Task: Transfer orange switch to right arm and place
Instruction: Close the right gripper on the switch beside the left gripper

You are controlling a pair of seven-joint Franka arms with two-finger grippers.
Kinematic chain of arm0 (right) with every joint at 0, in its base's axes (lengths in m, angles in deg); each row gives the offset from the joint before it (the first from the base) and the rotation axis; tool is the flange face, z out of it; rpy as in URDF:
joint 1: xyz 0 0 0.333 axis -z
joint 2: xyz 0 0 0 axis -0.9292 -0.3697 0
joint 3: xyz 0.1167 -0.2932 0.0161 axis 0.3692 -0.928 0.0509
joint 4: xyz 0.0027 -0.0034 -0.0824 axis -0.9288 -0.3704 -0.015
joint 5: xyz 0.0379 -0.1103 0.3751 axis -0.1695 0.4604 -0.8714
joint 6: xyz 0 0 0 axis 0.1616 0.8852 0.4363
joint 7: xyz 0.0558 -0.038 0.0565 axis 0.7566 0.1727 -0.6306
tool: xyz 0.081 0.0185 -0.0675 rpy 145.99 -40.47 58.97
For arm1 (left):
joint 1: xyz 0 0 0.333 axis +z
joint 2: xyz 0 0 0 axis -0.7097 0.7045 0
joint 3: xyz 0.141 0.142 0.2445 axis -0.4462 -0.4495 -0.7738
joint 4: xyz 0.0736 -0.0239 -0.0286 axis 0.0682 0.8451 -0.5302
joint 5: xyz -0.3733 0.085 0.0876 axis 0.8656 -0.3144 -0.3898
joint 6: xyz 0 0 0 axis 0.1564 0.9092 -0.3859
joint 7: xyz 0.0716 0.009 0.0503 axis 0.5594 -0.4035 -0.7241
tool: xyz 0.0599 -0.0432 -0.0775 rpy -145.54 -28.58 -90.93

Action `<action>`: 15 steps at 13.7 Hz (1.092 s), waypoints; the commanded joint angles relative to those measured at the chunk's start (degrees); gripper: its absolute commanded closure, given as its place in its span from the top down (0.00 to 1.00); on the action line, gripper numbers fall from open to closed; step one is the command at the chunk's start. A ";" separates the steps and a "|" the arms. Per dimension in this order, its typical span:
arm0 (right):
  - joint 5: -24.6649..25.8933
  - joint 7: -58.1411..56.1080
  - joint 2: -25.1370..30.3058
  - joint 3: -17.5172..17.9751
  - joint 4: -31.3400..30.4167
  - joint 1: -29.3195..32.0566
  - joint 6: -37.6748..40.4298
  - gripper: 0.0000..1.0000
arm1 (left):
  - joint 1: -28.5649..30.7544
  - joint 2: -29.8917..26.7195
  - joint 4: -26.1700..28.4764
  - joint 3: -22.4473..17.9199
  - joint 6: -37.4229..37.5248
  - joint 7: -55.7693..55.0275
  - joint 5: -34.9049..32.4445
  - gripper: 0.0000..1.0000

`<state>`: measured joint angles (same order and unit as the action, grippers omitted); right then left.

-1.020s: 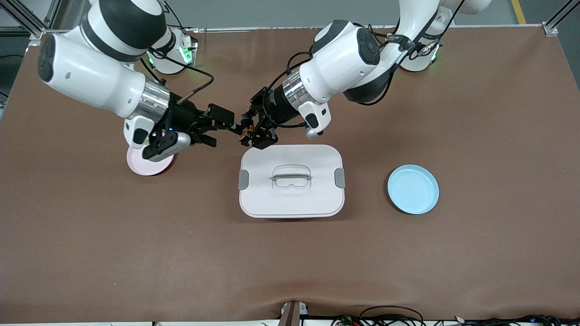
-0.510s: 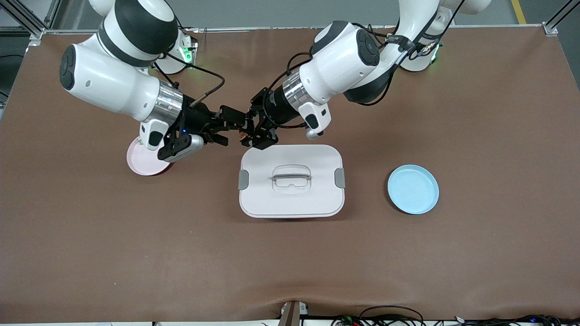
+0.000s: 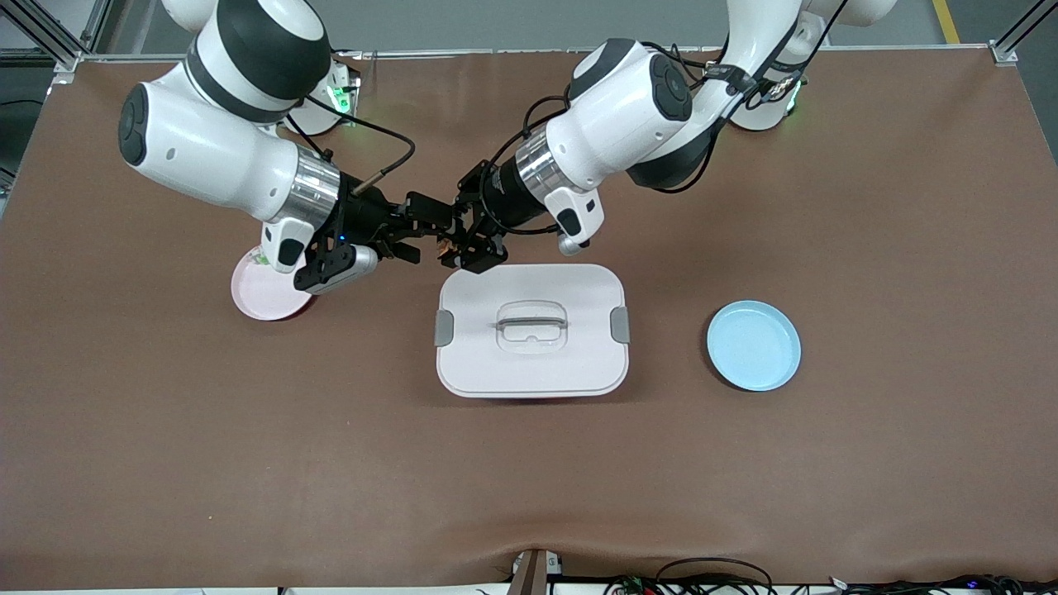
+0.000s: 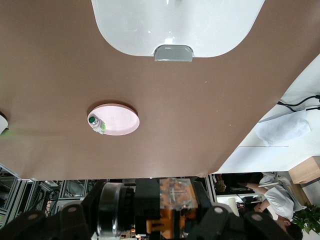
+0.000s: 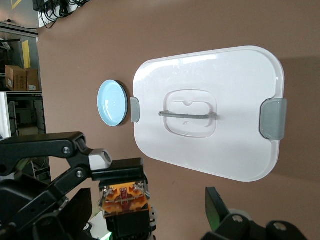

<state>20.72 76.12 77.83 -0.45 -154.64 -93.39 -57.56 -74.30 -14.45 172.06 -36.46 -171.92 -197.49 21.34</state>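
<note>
My arms wear glossy white plastic shells with polished silver metal wrist rings, and my left gripper (image 3: 463, 241) and right gripper (image 3: 420, 234) are matt black. The orange switch (image 5: 123, 199) between them looks like hard plastic, bright orange with a clear shiny part. Beneath me the table (image 3: 868, 463) is covered in a matt brown, slightly wrinkled sheet, the white lidded box (image 3: 531, 330) is smooth glossy plastic with matt grey clips, and the pink plate (image 3: 258, 296) and blue plate (image 3: 753, 345) look like smooth plastic.
</note>
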 commanded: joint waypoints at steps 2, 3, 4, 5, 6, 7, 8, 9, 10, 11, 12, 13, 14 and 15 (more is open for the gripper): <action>-1.18 1.35 0.64 -0.50 -1.59 -1.72 -2.19 0.89 | -0.26 -0.42 0.13 -0.25 -0.43 -2.15 -1.93 0.14; -1.18 1.35 0.73 -0.50 -1.95 -2.24 -2.90 0.73 | -0.26 -0.42 0.13 -0.25 -0.43 -2.15 -1.93 0.14; -1.18 1.35 0.73 -0.50 -2.04 -2.42 -3.17 0.49 | -0.26 -0.42 0.13 -0.25 -0.43 -2.15 -1.93 0.14; -1.18 1.44 0.73 -0.50 -2.04 -2.51 -3.17 0.18 | -0.26 -0.42 0.13 -0.25 -0.43 -2.15 -1.93 0.14; -1.18 2.48 0.73 -0.50 -2.04 -2.51 -3.08 0.00 | -0.26 -0.42 0.13 -0.25 -0.43 -2.15 -1.93 0.14; -1.09 4.32 0.73 -0.50 -2.04 -2.51 -3.08 0.00 | -0.26 -0.42 0.13 -0.16 -0.43 -2.15 -1.93 0.14; -1.09 4.51 0.73 -0.50 -1.95 -2.60 -3.08 0.00 | -0.26 -0.42 0.13 -0.25 -0.43 -2.15 -1.93 0.14; -1.09 4.60 0.73 -0.50 -1.95 -2.69 -3.17 0.00 | -0.26 -0.42 0.13 -0.25 -0.43 -2.15 -1.93 0.14; -1.09 4.52 0.73 -0.50 -1.95 -2.78 -3.17 0.00 | -0.26 -0.42 0.13 -0.25 -0.43 -2.15 -1.93 0.14; -1.09 4.52 0.73 -0.50 -1.86 -2.86 -3.17 0.00 | -0.26 -0.51 0.13 -0.25 -0.43 -2.15 -1.93 0.14; -1.09 4.52 0.73 -0.50 -1.78 -2.86 -3.17 0.00 | -0.26 -0.51 0.13 -0.25 -0.43 -2.15 -1.93 0.14; -1.09 4.34 0.73 -0.59 -1.69 -2.78 -3.08 0.00 | -0.26 -0.51 0.13 -0.25 -0.43 -2.07 -1.93 0.16; -1.09 4.08 0.73 -0.59 -1.60 -2.69 -2.91 0.00 | -0.17 -0.51 0.04 -0.25 -0.43 -2.07 -1.93 0.22; -1.09 3.99 0.64 -0.59 -1.42 -2.43 -2.64 0.00 | 0.00 -0.51 -0.05 -0.25 -0.43 -2.07 -1.93 0.34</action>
<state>20.22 78.14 77.87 -0.46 -155.43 -95.53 -60.29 -74.31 -14.41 172.44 -36.44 -171.84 -197.49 21.30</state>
